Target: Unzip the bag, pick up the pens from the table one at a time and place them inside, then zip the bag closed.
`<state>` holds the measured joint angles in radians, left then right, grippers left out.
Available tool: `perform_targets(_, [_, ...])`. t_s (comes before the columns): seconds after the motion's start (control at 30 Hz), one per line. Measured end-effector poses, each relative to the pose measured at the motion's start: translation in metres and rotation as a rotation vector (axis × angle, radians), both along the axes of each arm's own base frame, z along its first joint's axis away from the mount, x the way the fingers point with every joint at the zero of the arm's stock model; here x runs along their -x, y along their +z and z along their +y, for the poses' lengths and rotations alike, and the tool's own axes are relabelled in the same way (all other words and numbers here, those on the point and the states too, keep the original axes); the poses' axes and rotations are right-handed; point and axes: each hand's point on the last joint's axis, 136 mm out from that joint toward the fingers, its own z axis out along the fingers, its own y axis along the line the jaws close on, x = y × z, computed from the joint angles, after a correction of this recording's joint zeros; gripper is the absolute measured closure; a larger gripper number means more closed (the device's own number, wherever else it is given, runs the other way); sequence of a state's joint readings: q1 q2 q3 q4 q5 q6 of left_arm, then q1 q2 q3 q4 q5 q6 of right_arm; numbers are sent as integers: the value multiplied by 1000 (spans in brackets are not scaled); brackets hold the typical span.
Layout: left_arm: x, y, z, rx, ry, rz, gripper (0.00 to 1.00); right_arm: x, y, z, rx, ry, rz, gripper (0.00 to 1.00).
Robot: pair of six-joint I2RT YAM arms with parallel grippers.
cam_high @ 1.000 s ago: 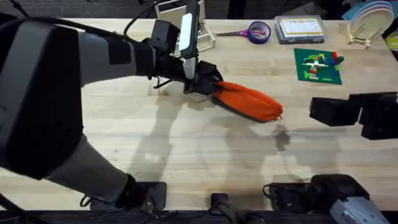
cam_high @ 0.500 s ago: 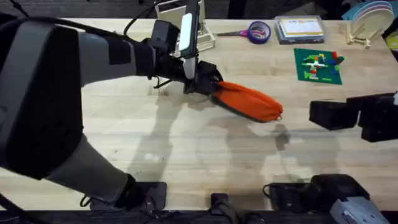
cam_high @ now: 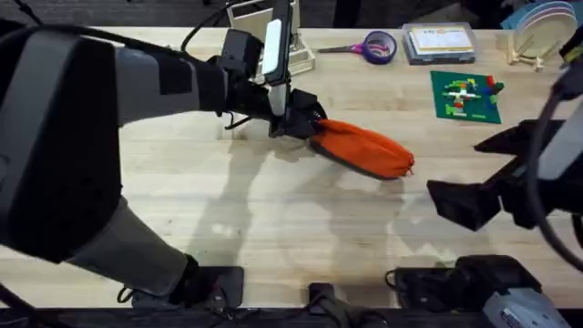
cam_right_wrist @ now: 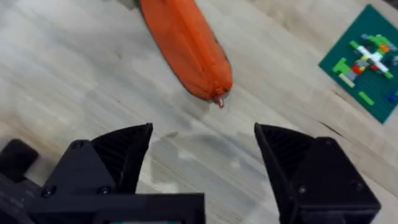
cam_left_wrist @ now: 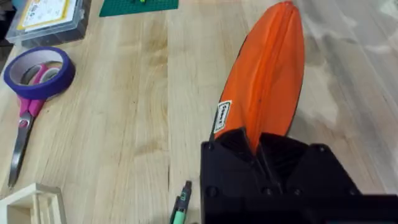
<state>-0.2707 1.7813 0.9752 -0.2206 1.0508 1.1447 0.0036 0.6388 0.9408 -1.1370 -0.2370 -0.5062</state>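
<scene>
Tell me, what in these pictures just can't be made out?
- The end of the orange bag in the left gripper: covered by the gripper's black body in the left wrist view.
- The green pen: cut off by the left wrist view's edge beside the gripper; any others are unseen.
- The zip pull: too small to show how far the bag is zipped.

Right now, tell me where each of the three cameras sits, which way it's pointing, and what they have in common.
Overhead: above the arms' bases, looking down and forward over the table; both arms show, the left gripper at one end of the bag.
Left wrist: on the left arm, looking along the bag past its own black fingers, which clamp the bag's near end.
Right wrist: on the right arm, looking down at the bag's zip end between its open fingers.
Shared: all three see the orange bag.
</scene>
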Motion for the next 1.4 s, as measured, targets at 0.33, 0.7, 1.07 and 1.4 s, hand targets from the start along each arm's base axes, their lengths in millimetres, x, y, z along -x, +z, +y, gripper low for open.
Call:
perform_targets(0.33, [0, 0, 0, 0, 0, 0, 957, 2, -25, 4, 4, 44, 84, 4])
perform_targets(0.7, [0, 0, 0, 0, 0, 0, 958, -13, -50, 3, -47, -38, 262, 4])
perform_targets(1.07, [0, 0, 0, 0, 0, 0, 958, -42, -72, 2, -17, 14, 314, 4])
perform_targets(1.4, [0, 0, 0, 0, 0, 0, 958, -49, -89, 2, 77, 209, 324, 5])
